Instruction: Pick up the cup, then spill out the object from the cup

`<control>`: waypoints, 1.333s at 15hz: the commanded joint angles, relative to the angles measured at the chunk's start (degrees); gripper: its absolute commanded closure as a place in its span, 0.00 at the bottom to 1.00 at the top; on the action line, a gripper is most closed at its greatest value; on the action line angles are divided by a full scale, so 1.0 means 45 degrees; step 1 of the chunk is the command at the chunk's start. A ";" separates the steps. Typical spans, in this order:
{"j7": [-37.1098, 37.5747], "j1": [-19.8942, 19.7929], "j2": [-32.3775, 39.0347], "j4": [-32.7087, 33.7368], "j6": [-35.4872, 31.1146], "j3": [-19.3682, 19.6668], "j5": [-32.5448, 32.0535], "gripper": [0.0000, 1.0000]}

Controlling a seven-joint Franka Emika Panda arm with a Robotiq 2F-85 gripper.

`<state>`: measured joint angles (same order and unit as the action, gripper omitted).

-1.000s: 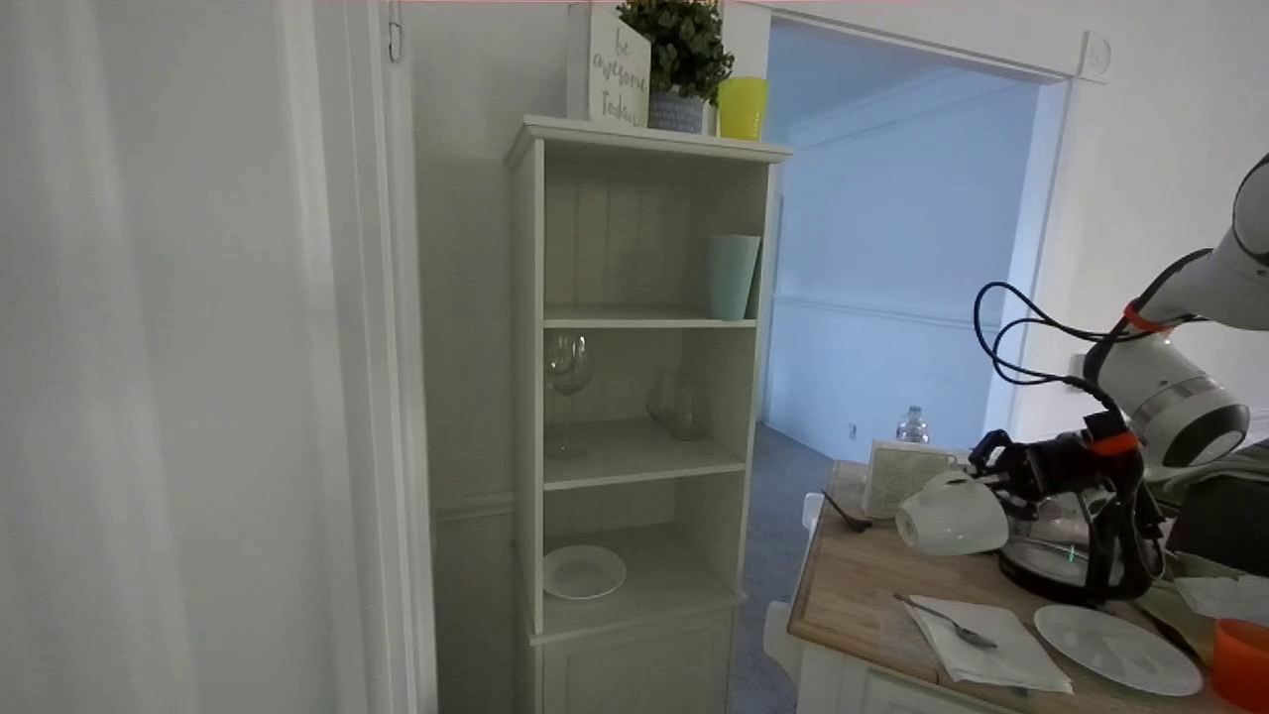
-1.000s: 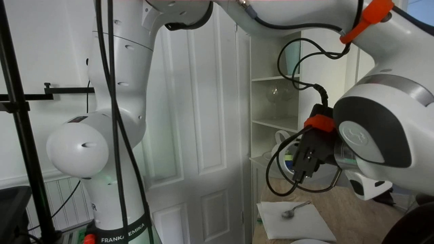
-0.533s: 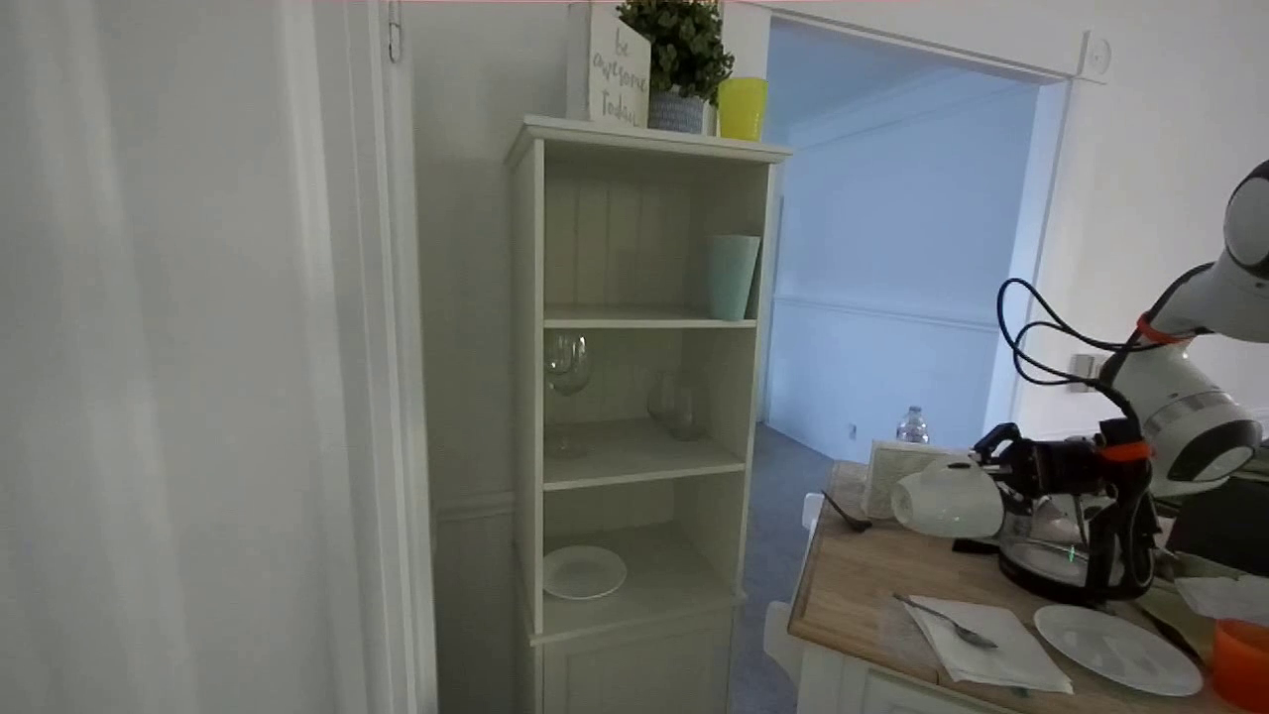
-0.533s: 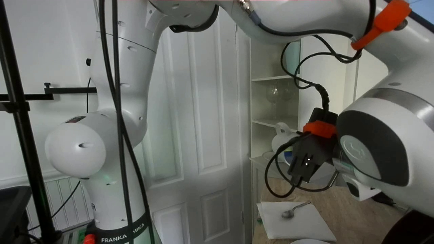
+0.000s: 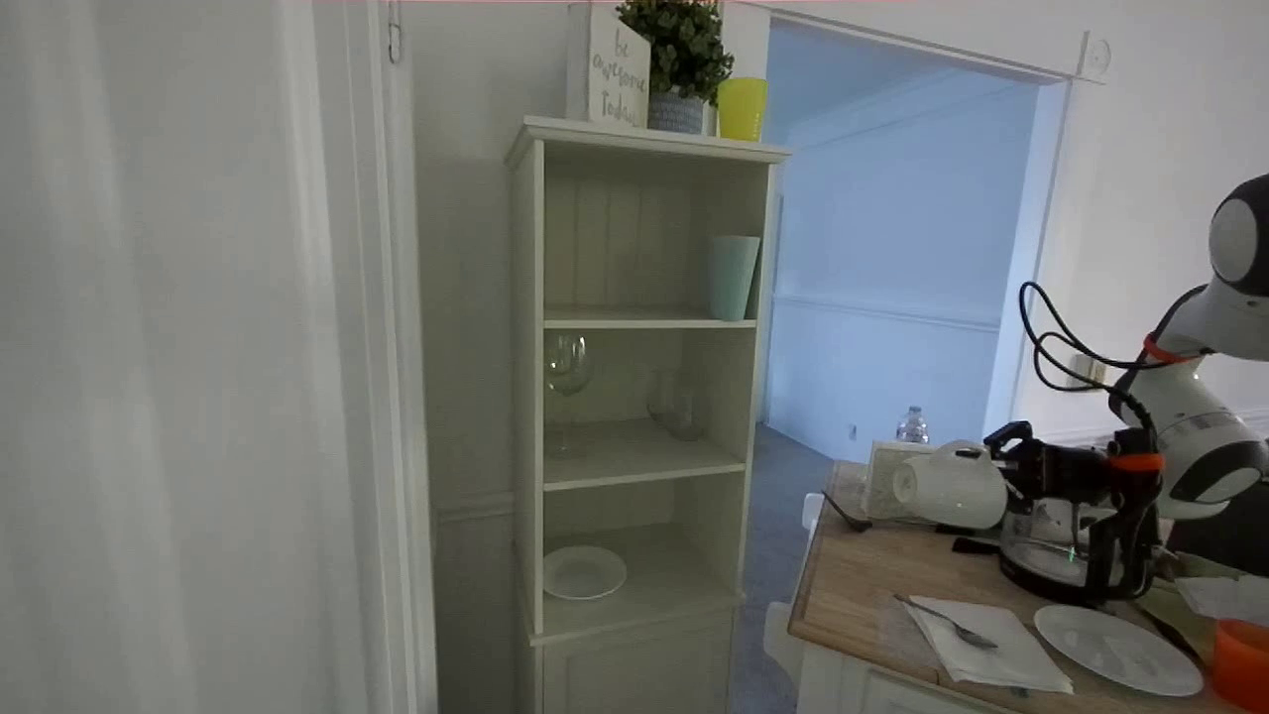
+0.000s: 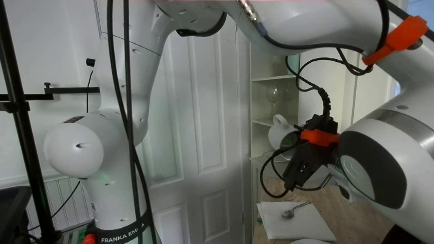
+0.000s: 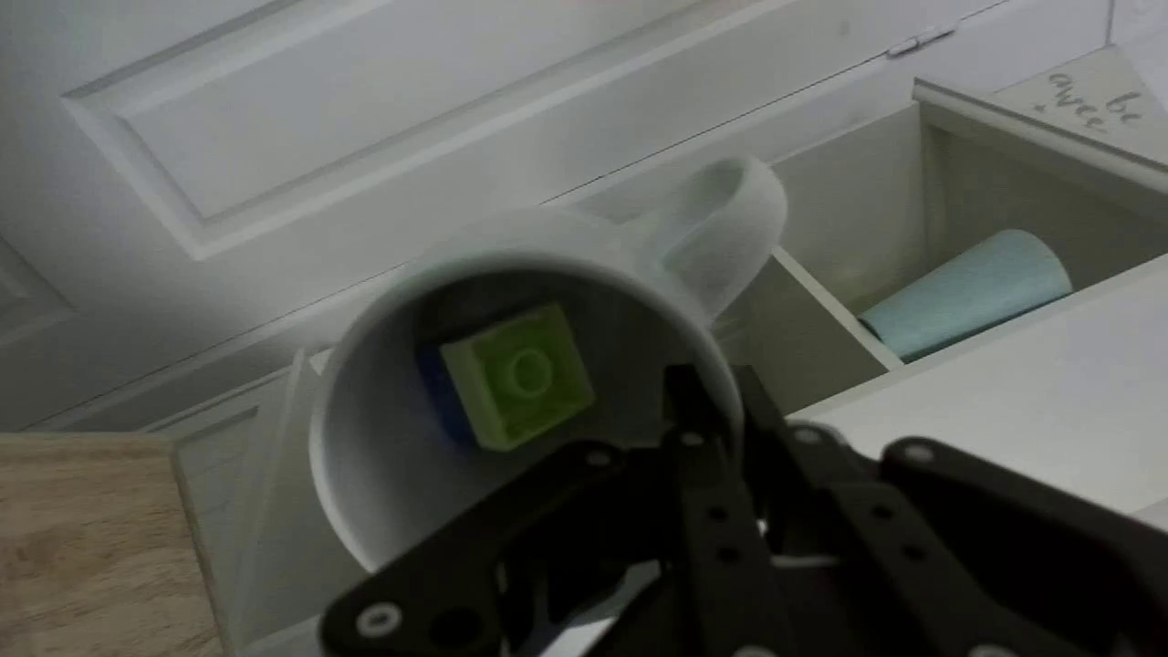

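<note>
The white cup point(image 5: 954, 488) is held in the air on its side, its handle up. Its base faces away from my gripper and sits slightly higher than the mouth. The cup also shows in an exterior view point(image 6: 278, 135) and in the wrist view point(image 7: 365, 474). My gripper point(image 7: 714, 401) is shut on the cup's rim, one finger inside and one outside. It shows in both exterior views point(image 5: 997, 458) point(image 6: 298, 131), its fingertips partly hidden. A green block point(image 7: 525, 376) with a dark blue part point(image 7: 443, 398) lies inside the cup.
Below is a wooden table point(image 5: 863, 585) with a napkin and spoon point(image 5: 977, 635), a white saucer point(image 5: 1118, 650), an orange cup point(image 5: 1239, 659) and a glass coffee pot point(image 5: 1056, 555). A shelf unit point(image 5: 644, 476) with glasses and a pale green tumbler point(image 5: 734, 278) stands beyond.
My gripper has lifted the cup higher and tipped it further, its base rising relative to its mouth. The arm's forearm and wrist link have sunk. The block still shows in the cup.
</note>
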<state>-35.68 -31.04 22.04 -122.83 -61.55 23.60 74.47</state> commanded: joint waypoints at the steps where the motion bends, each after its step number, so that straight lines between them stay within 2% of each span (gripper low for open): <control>1: -0.0155 -0.0254 0.0294 0.0155 0.1140 -0.0044 0.0864 0.97; 6: -0.0320 -0.0155 0.0542 0.0229 0.1201 0.0028 0.1046 0.97; 12: -0.0034 0.0169 0.0288 0.0376 0.0769 0.0139 0.0213 0.97; 17: 0.0806 0.1118 -0.0808 0.0810 -0.0715 0.0206 -0.1752 0.97; 20: 0.1235 0.1857 -0.1711 0.0873 -0.2212 0.0040 -0.3062 0.97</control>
<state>-33.96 -25.42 20.21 -118.69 -66.66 24.03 65.83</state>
